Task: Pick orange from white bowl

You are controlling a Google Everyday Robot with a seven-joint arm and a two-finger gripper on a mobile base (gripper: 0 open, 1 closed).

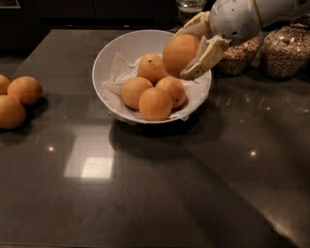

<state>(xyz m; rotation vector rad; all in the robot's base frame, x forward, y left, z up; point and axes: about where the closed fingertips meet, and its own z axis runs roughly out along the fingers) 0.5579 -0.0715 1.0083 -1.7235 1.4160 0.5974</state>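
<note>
countertop (160, 193): dark, glossy | light reflection (92, 162): pale square | cabinets (97, 9): dark

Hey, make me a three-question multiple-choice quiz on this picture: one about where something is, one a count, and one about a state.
1. Where is the held orange?
A) raised above the right side of the white bowl
B) on the table's left edge
C) inside a glass jar

2. How many oranges lie in the bowl?
A) two
B) four
C) six

3. What state are the jaws of the gripper in?
A) wide open and empty
B) shut on the orange
C) shut on a jar

Answers:
1 A: the gripper holds it up over the bowl's right side.
2 B: four rest on the paper lining.
3 B: the jaws clasp the orange on two sides.
</note>
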